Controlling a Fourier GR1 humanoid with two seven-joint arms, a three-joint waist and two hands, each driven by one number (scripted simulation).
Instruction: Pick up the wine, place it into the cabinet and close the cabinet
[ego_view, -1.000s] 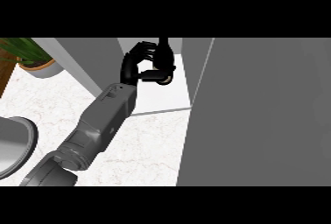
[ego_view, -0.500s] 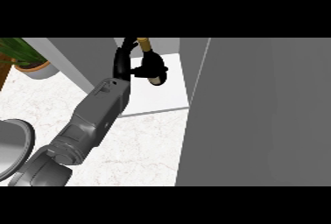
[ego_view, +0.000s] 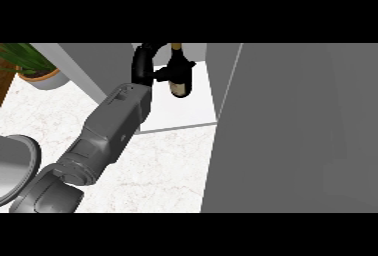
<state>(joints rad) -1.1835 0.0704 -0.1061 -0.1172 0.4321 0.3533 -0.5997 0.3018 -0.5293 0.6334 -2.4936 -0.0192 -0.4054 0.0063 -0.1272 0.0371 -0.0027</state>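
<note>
Far left: potted plant (ego_view: 33, 67) at the counter's back corner, well apart from the arm. Lower left edge: grey round rim of a container (ego_view: 15, 167), partly cut off by the frame. White marbled counter (ego_view: 166, 172) runs between container and cabinet, bare patch open in the middle. Grey forearm crosses it diagonally from lower left up to the cabinet opening. Left hand (ego_view: 151, 67) has fingers curled round the wine bottle (ego_view: 179, 82), bottle held over the white cabinet shelf (ego_view: 184, 107), inside the opening, near the top edge. Just right of the bottle: edge of the open grey cabinet door (ego_view: 295, 125), filling the right side. Narrow gap between bottle and door edge. Right hand not visible.
</note>
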